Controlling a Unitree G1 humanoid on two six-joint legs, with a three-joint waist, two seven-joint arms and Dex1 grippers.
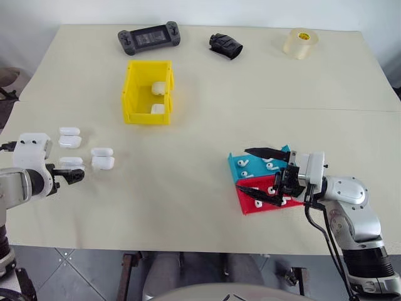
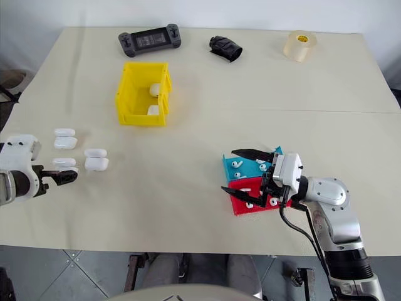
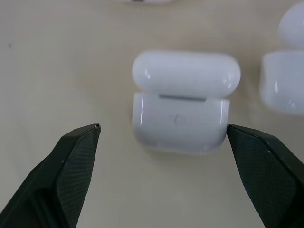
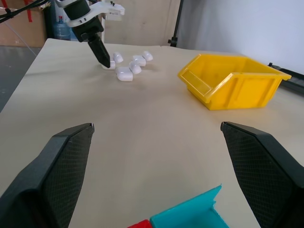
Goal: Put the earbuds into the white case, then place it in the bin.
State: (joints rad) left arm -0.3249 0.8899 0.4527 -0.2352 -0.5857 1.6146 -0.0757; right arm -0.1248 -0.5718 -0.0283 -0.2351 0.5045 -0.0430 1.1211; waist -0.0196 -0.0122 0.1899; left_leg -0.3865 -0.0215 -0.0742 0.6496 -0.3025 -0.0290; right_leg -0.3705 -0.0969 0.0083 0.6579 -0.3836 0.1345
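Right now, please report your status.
Left tool open around an open white case. Right tool open above trays, empty. Yellow bin holds two cases. Nothing blocking.

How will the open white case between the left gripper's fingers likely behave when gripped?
The case looks glossy and rounded, so the fingers may slip on it. Its lid stands open, so a squeeze could swing it or snap it shut. It seems small and light and would probably skid if nudged.

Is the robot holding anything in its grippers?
No. The left gripper is open around a small glossy white case, not gripping it; the right gripper is open and empty.
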